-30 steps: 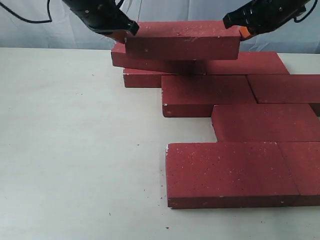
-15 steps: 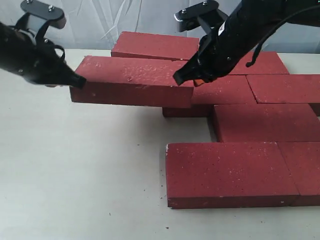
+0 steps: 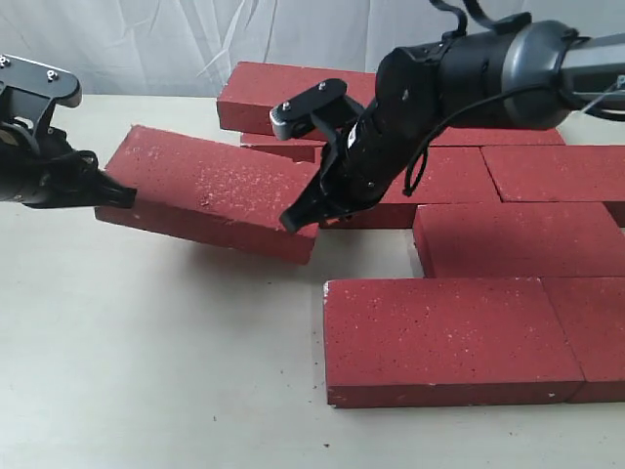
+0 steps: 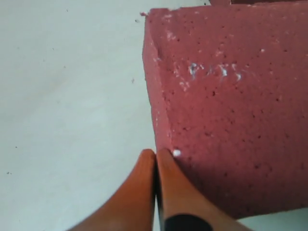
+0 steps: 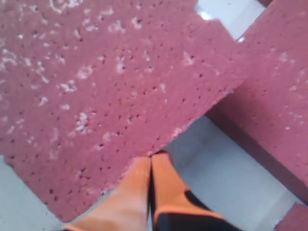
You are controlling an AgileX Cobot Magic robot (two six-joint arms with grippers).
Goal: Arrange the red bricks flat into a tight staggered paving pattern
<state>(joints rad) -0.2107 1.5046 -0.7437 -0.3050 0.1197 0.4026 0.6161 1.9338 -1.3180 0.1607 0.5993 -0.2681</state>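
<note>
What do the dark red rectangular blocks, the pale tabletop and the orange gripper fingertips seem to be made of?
Dark red rectangular blocks: probably concrete or fired clay; matte, rough, pitted with small holes and white specks.
Pale tabletop: smooth and matte, perhaps laminate or painted board; the look leaves it open.
Orange fingertips: smooth, slightly glossy, likely plastic or rubber.

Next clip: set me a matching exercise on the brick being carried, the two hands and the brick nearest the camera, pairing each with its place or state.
Things:
1. carried brick
2. left hand
3. right hand
4. front brick

Places or states:
A. lies flat on the table, nearest the camera
B. shut, pressing the carried brick's end next to the laid bricks
C. tilted, squeezed end to end
D. shut, pressing the carried brick's end out over bare table

Pairs: 1-C; 2-D; 3-B; 4-A
</note>
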